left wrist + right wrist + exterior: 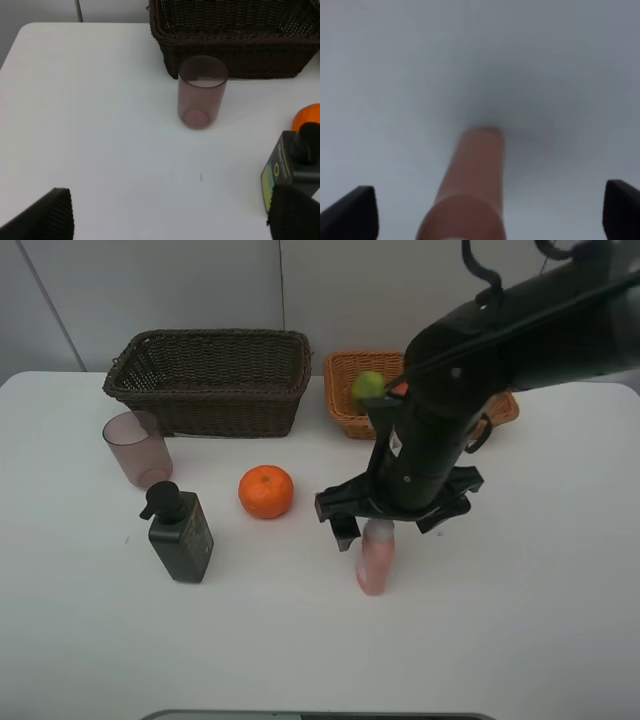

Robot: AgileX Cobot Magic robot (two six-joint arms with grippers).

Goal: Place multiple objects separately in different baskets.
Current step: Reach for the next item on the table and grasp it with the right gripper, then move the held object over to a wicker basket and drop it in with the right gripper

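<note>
One pink bottle [374,562] is standing on the worktop [520,620] between the spread jaws of the right gripper [392,515].
Both fingers are hanging clear of it on either side; farther back, a green-yellow fruit [367,385] is lying in the light basket [340,412].

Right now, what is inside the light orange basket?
A green-yellow fruit sits in the light orange basket, with a red-orange sliver beside it. The right arm covers most of the interior, so anything else is hidden.
</note>
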